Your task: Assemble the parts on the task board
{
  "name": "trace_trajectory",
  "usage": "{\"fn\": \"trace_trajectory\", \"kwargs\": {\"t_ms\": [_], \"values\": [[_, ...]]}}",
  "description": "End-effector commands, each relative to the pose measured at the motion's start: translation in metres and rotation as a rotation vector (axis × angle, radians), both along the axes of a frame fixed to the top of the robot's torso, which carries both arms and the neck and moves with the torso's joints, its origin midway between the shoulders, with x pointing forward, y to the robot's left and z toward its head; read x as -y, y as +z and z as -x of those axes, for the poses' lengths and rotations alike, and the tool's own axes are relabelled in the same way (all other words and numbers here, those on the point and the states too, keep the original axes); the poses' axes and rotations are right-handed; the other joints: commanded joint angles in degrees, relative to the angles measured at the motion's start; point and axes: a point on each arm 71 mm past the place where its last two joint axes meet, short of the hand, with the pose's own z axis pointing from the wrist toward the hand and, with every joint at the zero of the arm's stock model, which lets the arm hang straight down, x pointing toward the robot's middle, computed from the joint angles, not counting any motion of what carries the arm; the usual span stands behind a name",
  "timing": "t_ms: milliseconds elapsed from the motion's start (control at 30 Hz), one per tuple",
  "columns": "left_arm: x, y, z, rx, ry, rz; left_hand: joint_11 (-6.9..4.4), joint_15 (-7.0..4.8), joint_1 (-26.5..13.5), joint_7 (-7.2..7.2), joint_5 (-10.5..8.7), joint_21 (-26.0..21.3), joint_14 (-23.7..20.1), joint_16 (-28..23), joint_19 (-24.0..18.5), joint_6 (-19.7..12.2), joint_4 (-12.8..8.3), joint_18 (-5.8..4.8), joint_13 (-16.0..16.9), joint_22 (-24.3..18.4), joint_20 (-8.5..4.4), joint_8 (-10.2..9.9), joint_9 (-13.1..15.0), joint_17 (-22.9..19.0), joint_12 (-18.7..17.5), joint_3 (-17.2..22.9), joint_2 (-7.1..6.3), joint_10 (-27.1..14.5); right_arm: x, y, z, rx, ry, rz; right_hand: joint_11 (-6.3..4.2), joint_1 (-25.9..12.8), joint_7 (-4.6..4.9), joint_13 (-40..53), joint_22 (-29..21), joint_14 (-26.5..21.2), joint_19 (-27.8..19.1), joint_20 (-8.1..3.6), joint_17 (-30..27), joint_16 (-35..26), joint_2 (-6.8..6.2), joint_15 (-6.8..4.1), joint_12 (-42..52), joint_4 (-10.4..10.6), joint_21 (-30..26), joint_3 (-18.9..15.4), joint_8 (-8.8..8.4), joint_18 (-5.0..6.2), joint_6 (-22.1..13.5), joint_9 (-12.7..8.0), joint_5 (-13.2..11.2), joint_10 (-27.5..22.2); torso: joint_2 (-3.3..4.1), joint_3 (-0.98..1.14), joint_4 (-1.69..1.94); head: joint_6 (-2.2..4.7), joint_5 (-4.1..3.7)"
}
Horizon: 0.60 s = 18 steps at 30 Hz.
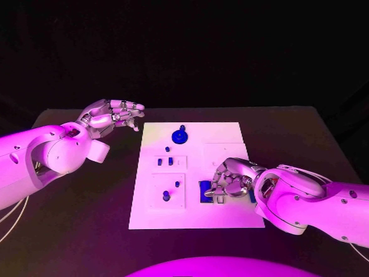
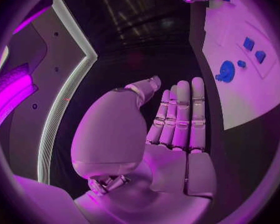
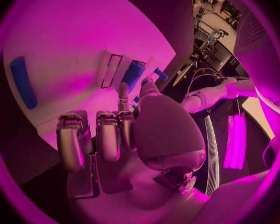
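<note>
The right hand (image 1: pixel 228 180) is over the task board (image 1: pixel 222 216) near its near right corner, fingers (image 3: pixel 109 137) curled down by a blue part (image 1: pixel 205 191); whether they grip it cannot be told. The board lies mid-surface. A round blue part (image 1: pixel 180 136) sits near its far edge. Beyond the far left corner, the left hand (image 1: pixel 111 116) hovers, fingers loosely curled, holding nothing.

Right hand (image 3: pixel 118 134) over task board (image 3: pixel 71 40), fingers curled, fingertips near a blue part (image 3: pixel 132 74). Long blue part (image 3: pixel 23 82) lies apart on board.
</note>
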Motion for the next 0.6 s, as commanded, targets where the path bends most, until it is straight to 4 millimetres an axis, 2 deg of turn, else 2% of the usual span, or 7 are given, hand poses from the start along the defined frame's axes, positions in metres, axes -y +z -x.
{"fn": "trace_trajectory", "kwargs": {"t_ms": [33,133,200,267,400,600], "values": [[0.0013,0.0006,0.0004,0.001,-0.010,0.012,0.07,0.23,-0.20,0.04,-0.07,-0.31,-0.09,-0.33,0.27,-0.34,0.23,0.80,-0.07,-0.09,0.03,0.22,-0.05,-0.02,0.25,-0.18,0.60,-0.45,-0.0011,0.0007,0.0003,0.023,0.021,0.016,-0.22,1.08,-0.34,12.99,15.09,5.21,6.00,-0.41,11.34,-0.06,0.05,-0.36,0.20,0.04,0.30,0.14,0.06,-0.38,-0.05,-0.15,0.25,4.79,-0.02,-0.04,-0.01,-0.07,-0.05],[0.0012,0.0006,0.0003,0.002,-0.009,0.012,0.07,0.23,-0.20,0.04,-0.07,-0.31,-0.09,-0.33,0.27,-0.34,0.23,0.80,-0.07,-0.09,0.03,0.22,-0.05,-0.02,0.25,-0.18,0.60,-0.45,-0.0004,0.0018,-0.0002,0.040,0.017,0.016,-0.22,3.39,-0.34,13.01,15.09,5.20,6.00,-0.42,11.30,-0.09,-0.66,-0.38,0.19,0.02,0.30,0.28,-0.08,-0.38,0.02,-0.37,-0.09,4.79,-0.01,-0.02,-0.03,0.05,-0.13],[0.0012,0.0007,0.0002,0.002,-0.008,0.012,0.07,0.23,-0.20,0.04,-0.07,-0.31,-0.09,-0.33,0.27,-0.34,0.23,0.80,-0.07,-0.09,0.03,0.22,-0.05,-0.02,0.25,-0.18,0.60,-0.45,0.0007,0.0032,-0.0007,0.061,0.011,0.014,-0.17,4.22,-0.32,13.01,15.09,5.18,6.00,-0.41,11.20,-0.14,-1.73,-0.38,0.16,0.34,0.30,2.51,-0.22,-0.38,0.30,-0.66,-2.26,4.78,-0.04,-0.01,-0.01,0.02,-0.29],[0.0012,0.0007,0.0002,0.003,-0.008,0.012,0.07,0.23,-0.19,0.04,-0.07,-0.37,-0.09,-0.33,0.31,-0.34,0.28,0.80,-0.08,-0.13,0.03,0.24,-0.06,-0.02,0.27,-0.20,0.64,-0.46,0.0014,0.0042,-0.0010,0.079,0.012,0.018,-0.21,4.66,-0.33,13.02,15.09,5.19,6.00,-0.43,11.23,-0.13,-1.88,-0.36,0.16,0.25,0.30,3.28,-0.31,-0.38,0.33,-0.78,-2.21,4.79,-0.05,-0.02,-0.03,0.08,-0.45],[0.0018,0.0007,0.0000,0.004,-0.008,0.013,0.07,0.23,-0.19,0.04,-0.07,-0.37,-0.09,-0.33,0.31,-0.34,0.28,0.80,-0.08,-0.13,0.03,0.24,-0.06,-0.02,0.27,-0.20,0.64,-0.46,0.0000,0.0040,-0.0023,0.095,0.021,0.041,-0.31,6.83,-0.46,13.11,15.09,5.19,6.00,-0.47,11.26,-0.13,-3.10,-0.44,0.25,0.10,0.30,4.96,-0.37,-0.38,0.63,-1.02,-2.30,4.85,-0.06,-0.03,-0.10,0.16,-0.46],[0.0022,0.0007,-0.0001,0.004,-0.009,0.013,0.07,0.23,-0.19,0.04,-0.07,-0.37,-0.09,-0.33,0.31,-0.34,0.28,0.80,-0.08,-0.13,0.03,0.24,-0.06,-0.02,0.27,-0.20,0.64,-0.46,-0.0027,0.0035,-0.0040,0.113,0.019,0.060,-0.37,7.65,-0.51,13.17,15.09,5.22,6.00,-0.49,11.40,-0.09,-3.11,-0.48,0.31,0.12,0.30,5.64,-0.40,-0.38,0.77,-1.14,-2.23,4.88,-0.03,0.02,0.02,0.10,-0.61]]}}
